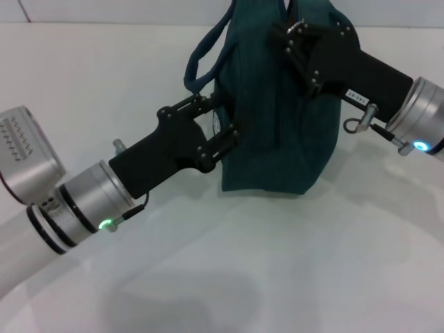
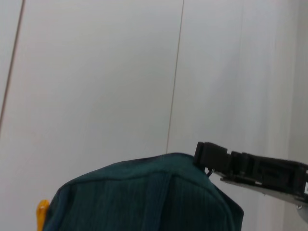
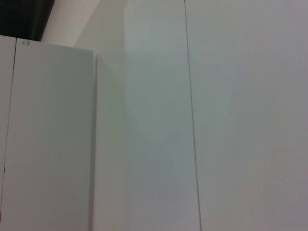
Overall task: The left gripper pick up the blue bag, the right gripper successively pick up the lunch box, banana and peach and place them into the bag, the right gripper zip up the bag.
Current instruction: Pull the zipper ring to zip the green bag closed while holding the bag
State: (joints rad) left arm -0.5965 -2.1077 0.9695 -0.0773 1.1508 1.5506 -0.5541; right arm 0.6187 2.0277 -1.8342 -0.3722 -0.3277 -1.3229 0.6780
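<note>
Our left tool (image 1: 225, 142) is open beside the dark teal-blue fabric bag (image 1: 277, 118) standing on the white desk (image 1: 243, 263); our right tool (image 1: 295, 38) sits at its top, nearer the zip, grip unreadable.

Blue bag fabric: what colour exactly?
Dark teal-blue, plain; the blue bag shows best in the head view.

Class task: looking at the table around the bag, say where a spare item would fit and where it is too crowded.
Free: the table nearer than the blue bag, and the far left corner. Crowded: the left gripper at the bag's side, the right gripper at its top.
</note>
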